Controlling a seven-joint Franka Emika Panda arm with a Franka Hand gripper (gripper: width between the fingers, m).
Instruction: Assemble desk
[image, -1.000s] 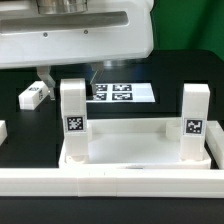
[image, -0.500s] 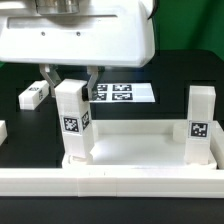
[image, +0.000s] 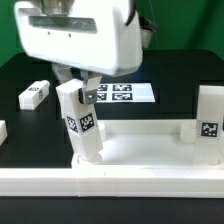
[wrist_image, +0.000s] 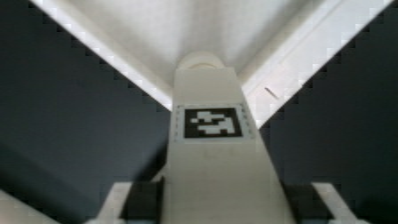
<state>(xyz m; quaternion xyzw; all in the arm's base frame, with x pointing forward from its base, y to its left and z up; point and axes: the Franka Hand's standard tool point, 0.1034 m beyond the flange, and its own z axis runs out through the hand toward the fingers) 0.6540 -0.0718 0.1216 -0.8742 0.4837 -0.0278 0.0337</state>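
Observation:
The white tray-like tabletop (image: 140, 142) lies on the black table with two white tagged legs standing in its corners. The leg (image: 82, 125) on the exterior view's left leans, its top toward the left. My gripper (image: 78, 88) is shut on that leg's upper end, one finger on each side. In the wrist view the same leg (wrist_image: 214, 150) runs down between the fingers (wrist_image: 123, 203) from my gripper (wrist_image: 217, 205) to the tabletop's rim (wrist_image: 125, 62). A second leg (image: 211, 128) stands upright at the right edge. Another loose leg (image: 34, 95) lies at the back left.
The marker board (image: 125, 93) lies flat behind the tabletop, partly hidden by the arm. A long white border rail (image: 120, 186) runs along the front. Another white part (image: 3, 130) shows at the left edge. The arm's big white housing (image: 80, 35) fills the upper view.
The gripper has kept hold of the left leg's top and the leg now leans. The right leg sits further toward the exterior view's right edge and looks larger.

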